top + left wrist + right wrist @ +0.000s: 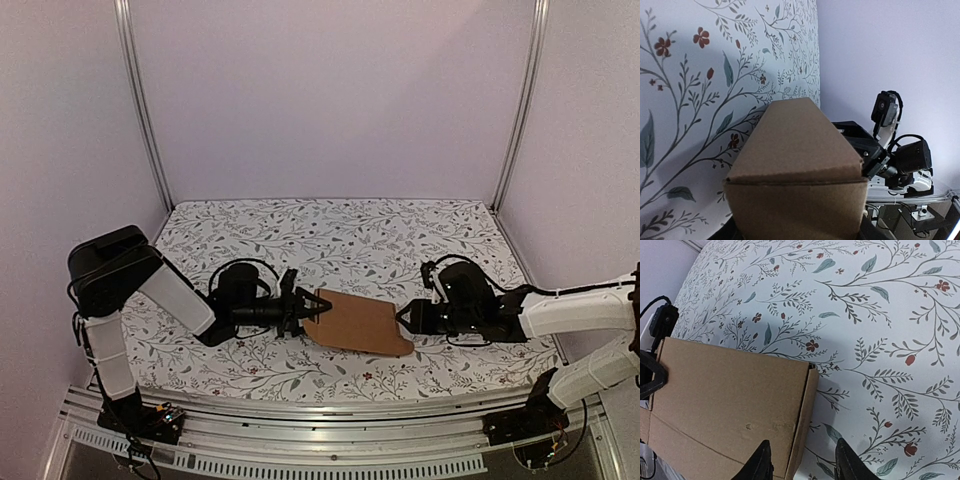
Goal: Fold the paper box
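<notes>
The paper box (355, 322) is plain brown cardboard, held partly folded above the floral table between my two arms. My left gripper (303, 308) is at the box's left end, its fingers closed on that end. In the left wrist view the paper box (795, 150) fills the space between the jaws and hides the fingertips. My right gripper (405, 320) is at the box's right end. In the right wrist view the right gripper (802, 445) stands open astride the raised side flap (802, 415) of the paper box (730, 390), one fingertip over the top panel, the other over the table.
The floral cloth (340, 235) covers the table up to the pale walls. Aluminium posts (140, 100) stand at the back corners. A metal rail (320, 440) runs along the near edge. In the left wrist view the right arm (900, 160) shows beyond the box.
</notes>
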Motion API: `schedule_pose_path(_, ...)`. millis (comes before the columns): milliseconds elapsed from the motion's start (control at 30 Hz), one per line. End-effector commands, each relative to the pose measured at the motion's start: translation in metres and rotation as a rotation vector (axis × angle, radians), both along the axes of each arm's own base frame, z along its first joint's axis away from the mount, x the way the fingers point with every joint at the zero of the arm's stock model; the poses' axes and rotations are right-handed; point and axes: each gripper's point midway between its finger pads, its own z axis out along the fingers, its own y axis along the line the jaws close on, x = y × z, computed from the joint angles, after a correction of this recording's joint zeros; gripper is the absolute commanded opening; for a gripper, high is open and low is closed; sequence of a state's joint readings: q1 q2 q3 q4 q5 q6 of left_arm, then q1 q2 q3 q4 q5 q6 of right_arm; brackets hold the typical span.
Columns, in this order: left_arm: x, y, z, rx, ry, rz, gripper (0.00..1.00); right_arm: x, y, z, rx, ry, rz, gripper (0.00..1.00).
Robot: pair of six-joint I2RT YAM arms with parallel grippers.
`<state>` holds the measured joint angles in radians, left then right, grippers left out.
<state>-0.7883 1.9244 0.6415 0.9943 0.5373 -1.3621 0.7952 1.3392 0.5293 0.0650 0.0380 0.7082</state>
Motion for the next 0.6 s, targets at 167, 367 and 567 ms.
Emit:
schedule_pose_path(167, 0.003, 0.030, 0.017, -0.039, 0.035, 0.018, 0.00, -0.002, 0.026, 0.084, 0.010, -0.261, 0.286, 0.58)
schedule_pose_path(367, -0.004, 0.044, 0.035, -0.091, 0.091, 0.001, 0.00, -0.009, 0.044, 0.119, -0.001, -0.391, 0.467, 0.97)
schedule_pose_path(567, -0.013, 0.064, 0.055, -0.169, 0.149, -0.018, 0.00, -0.022, 0.058, 0.141, -0.036, -0.581, 0.685, 0.99)
